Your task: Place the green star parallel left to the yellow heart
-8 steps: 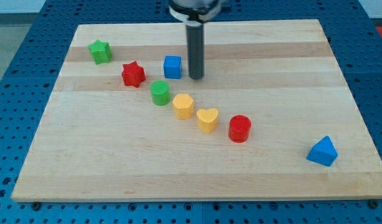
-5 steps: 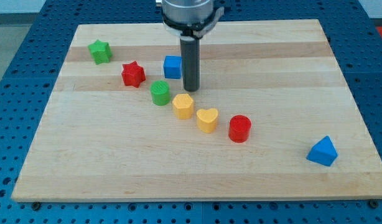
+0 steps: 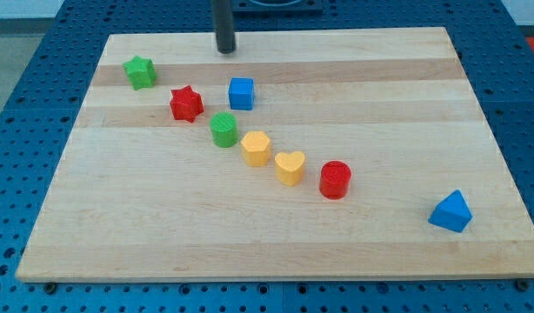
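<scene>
Cut off by the view's top: rod (image 3: 225,22) above my tip (image 3: 225,50); board's (image 3: 276,252) bottom right corner slightly clipped.

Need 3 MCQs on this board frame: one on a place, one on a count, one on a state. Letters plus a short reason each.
1. Where is my tip?
A. near the view's top, above the blue cube
B. touching the yellow heart
C. beside the blue pyramid

2. How many red blocks?
A. one
B. two
C. three

3. The green star is:
A. against the heart's left side
B. alone at the board's upper left
C. off the board

Key: 1 A, the rod ends by the board's top edge. 2 B, a red star and a red cylinder. 3 B, no block touches it.
</scene>
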